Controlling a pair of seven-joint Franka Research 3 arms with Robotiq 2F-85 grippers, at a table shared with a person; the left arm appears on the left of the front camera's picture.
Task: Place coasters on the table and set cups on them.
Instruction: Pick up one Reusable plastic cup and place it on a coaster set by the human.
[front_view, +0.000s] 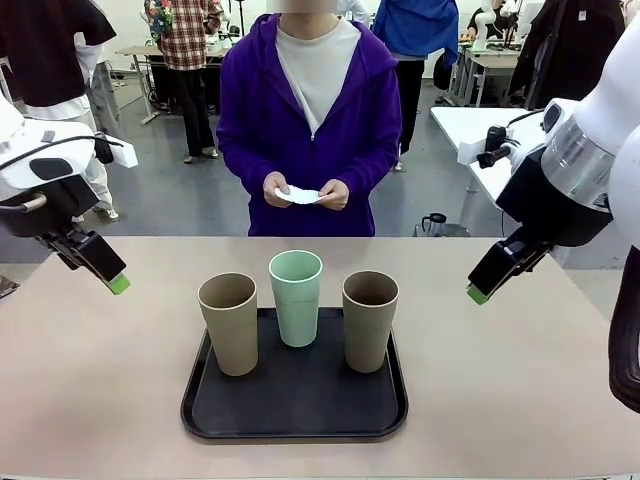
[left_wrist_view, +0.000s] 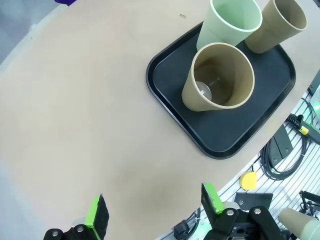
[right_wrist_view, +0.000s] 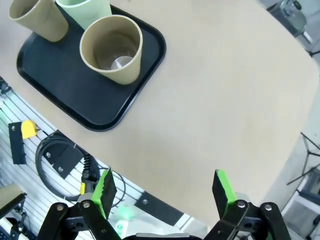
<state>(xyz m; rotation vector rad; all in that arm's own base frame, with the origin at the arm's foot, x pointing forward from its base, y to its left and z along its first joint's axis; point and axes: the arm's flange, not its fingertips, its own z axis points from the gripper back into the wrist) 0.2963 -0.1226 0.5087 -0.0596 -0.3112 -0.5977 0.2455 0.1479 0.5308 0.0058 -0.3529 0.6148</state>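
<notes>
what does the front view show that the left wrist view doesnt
Front view adds: the person in a purple hoodie holding thin white paper coasters, and the right gripper.
Left wrist view adds: black cables past the table edge.
Both share: the left gripper, the beige table, the black rounded-square tray, two tan-brown tumblers and a mint green tumbler.

We see the tray (front_view: 295, 418) at the middle of the table (front_view: 100, 390). On it stand a left cup (front_view: 229, 322), a right cup (front_view: 369, 320), and a middle cup (front_view: 296, 297) between them, farther back. Behind the table, a person (front_view: 250, 120) holds coasters (front_view: 300, 195).
</notes>
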